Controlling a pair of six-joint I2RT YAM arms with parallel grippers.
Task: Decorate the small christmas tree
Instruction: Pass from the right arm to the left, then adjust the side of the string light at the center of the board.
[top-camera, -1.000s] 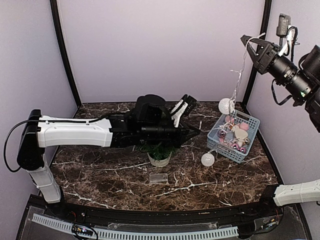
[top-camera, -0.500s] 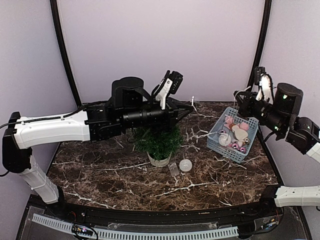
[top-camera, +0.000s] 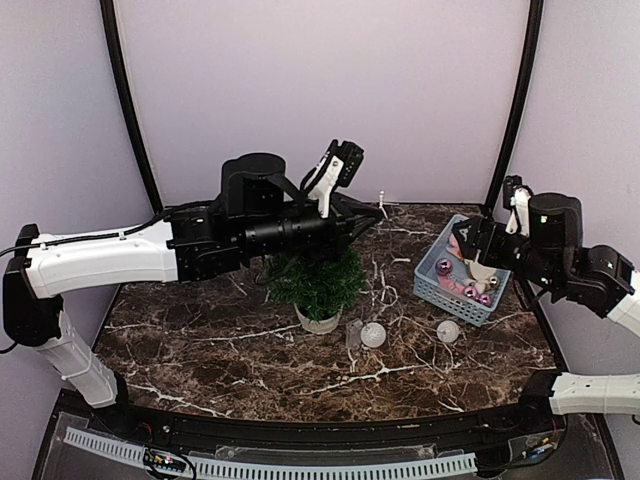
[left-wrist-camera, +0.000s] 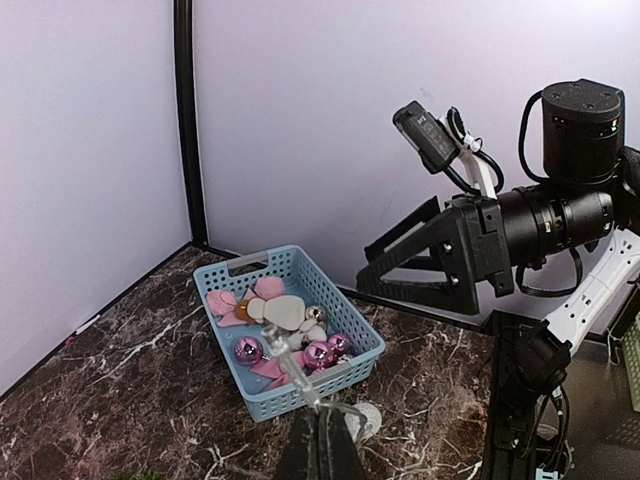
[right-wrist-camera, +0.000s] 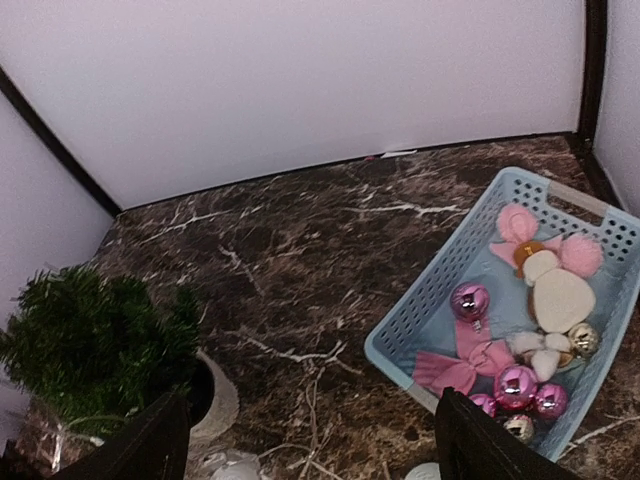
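green small christmas tree (top-camera: 320, 282) stands mid worktop (top-camera: 200, 345), under the left hand (left-wrist-camera: 320, 452) pinching a light string (left-wrist-camera: 298, 375); right hand (right-wrist-camera: 312, 445) spread over the blue basket (right-wrist-camera: 396, 345). taut string could snag and tip that basket.

You have one small christmas tree (top-camera: 318, 282), one blue basket (top-camera: 440, 297) at its 3 o'clock, two white balls (top-camera: 372, 334) on the desk, one clear light string (left-wrist-camera: 290, 365), and at least three pink baubles (right-wrist-camera: 469, 300).
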